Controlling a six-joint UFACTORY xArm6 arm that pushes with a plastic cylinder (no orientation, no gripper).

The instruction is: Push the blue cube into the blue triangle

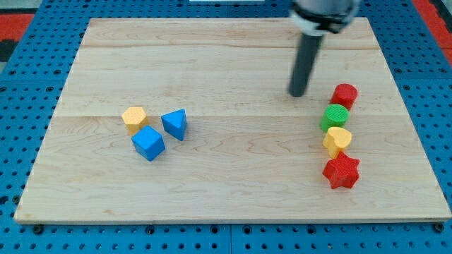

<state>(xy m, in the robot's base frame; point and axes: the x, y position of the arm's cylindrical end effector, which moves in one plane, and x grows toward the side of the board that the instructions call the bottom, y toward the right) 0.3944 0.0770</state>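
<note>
The blue cube point(148, 143) lies on the wooden board point(233, 176) at the view's left. The blue triangle point(174, 124) sits just above and right of it, very close, with a thin gap or light contact between them. My tip point(297, 94) is at the end of the dark rod in the view's upper right, far to the right of both blue blocks and left of the red block at the top of the right-hand column.
A yellow hexagonal block point(134, 118) sits just above-left of the blue cube. At the view's right stands a column: a red cylinder-like block point(345, 95), a green block point(335, 117), a yellow heart-like block point(337, 140), a red star point(341, 171).
</note>
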